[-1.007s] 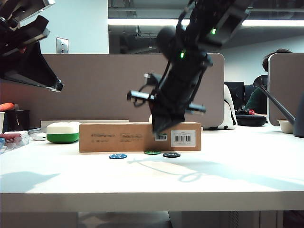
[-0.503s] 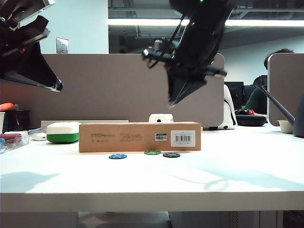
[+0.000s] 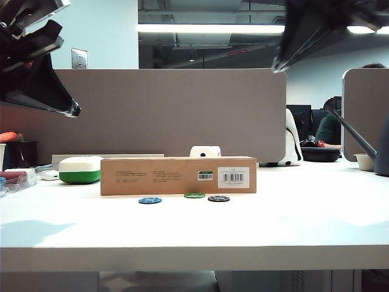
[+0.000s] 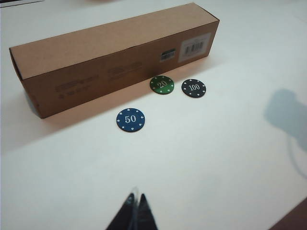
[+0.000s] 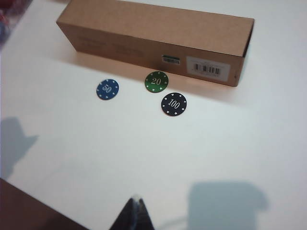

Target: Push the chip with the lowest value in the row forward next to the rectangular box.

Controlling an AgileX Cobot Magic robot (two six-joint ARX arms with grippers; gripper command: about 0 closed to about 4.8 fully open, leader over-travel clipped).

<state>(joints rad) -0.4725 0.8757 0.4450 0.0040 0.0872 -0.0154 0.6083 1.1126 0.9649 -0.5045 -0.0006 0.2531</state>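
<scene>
Green chip (image 3: 194, 195) lies just beside the brown cardboard box (image 3: 178, 175), ahead of its row-mates.
Exterior: flat round blue chip (image 3: 149, 200) and black chip (image 3: 219, 198) on the smooth white table (image 3: 194, 228); both arms raised, largely cut off. Left wrist: left gripper (image 4: 134, 211) high, tips pressed together, the "20" chip near the box. Right wrist: right gripper (image 5: 135, 213) likewise closed, partly cropped.

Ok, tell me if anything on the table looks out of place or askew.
Only one thing: the green chip marked 20 sits out of line, closer to the cardboard box than the blue chip and black chip. No damage or spills. Left gripper and right gripper hover high, jaws shut.
</scene>
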